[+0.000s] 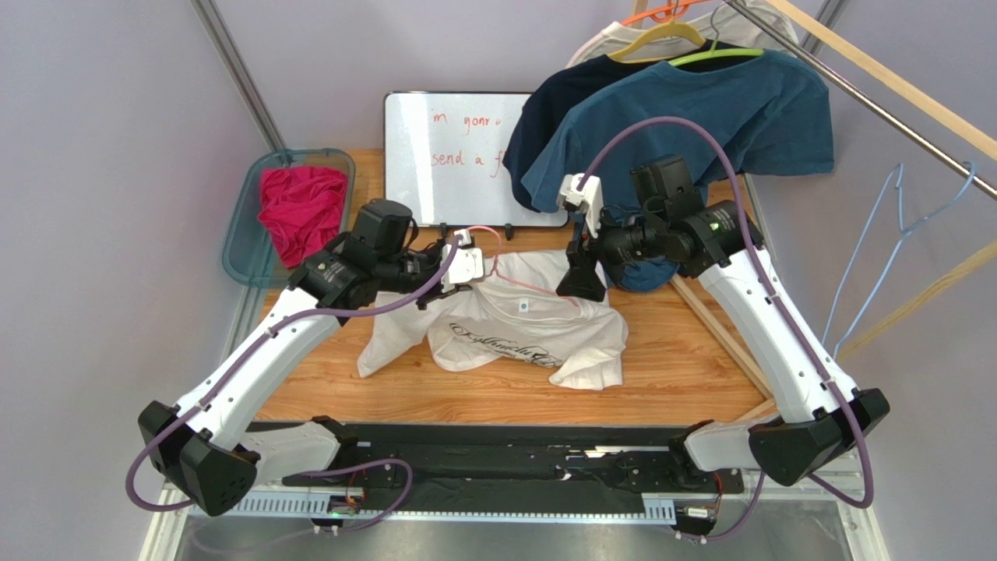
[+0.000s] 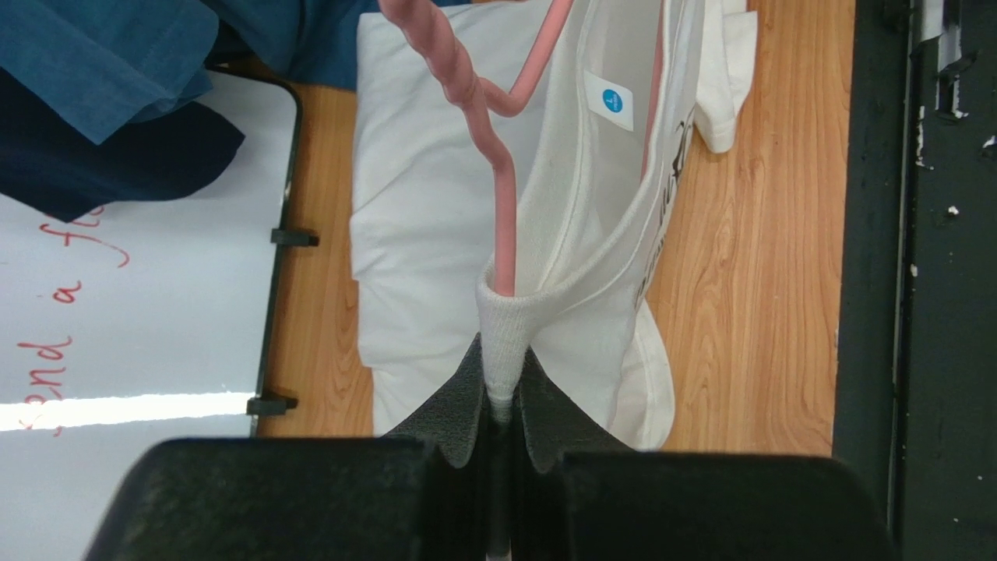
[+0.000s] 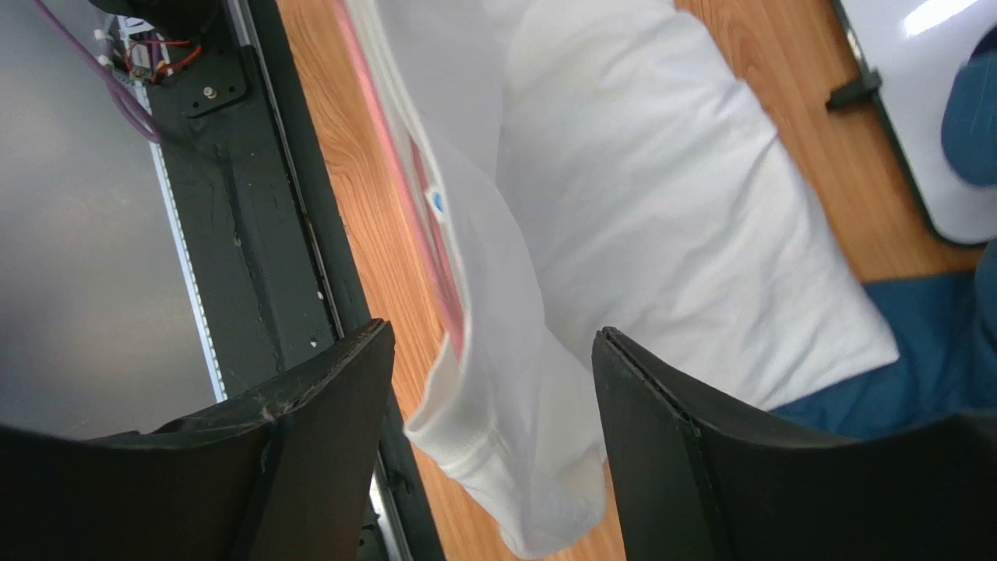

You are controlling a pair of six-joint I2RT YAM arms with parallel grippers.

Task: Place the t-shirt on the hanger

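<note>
The white t-shirt (image 1: 527, 333) lies crumpled on the wooden table, dark script print facing up. The pink wire hanger (image 2: 506, 222) runs inside its neck opening, the twisted hook stem sticking out past the small neck label (image 2: 609, 101). My left gripper (image 2: 501, 397) is shut on the ribbed collar, where the wire dips into the fold. It sits at the shirt's upper left (image 1: 462, 263). My right gripper (image 3: 492, 339) stands open at the shirt's upper right (image 1: 582, 281). A hanging fold of white fabric (image 3: 515, 468) lies loose between its fingers. The pink wire (image 3: 404, 199) shows through the cloth.
A whiteboard (image 1: 456, 158) with red writing leans at the back. A teal-blue t-shirt (image 1: 702, 117) hangs at the back right on a lime-green hanger (image 1: 714, 53). Light blue wire hangers (image 1: 901, 234) hang on the right rail. A blue bin (image 1: 252, 234) with red cloth sits at the left.
</note>
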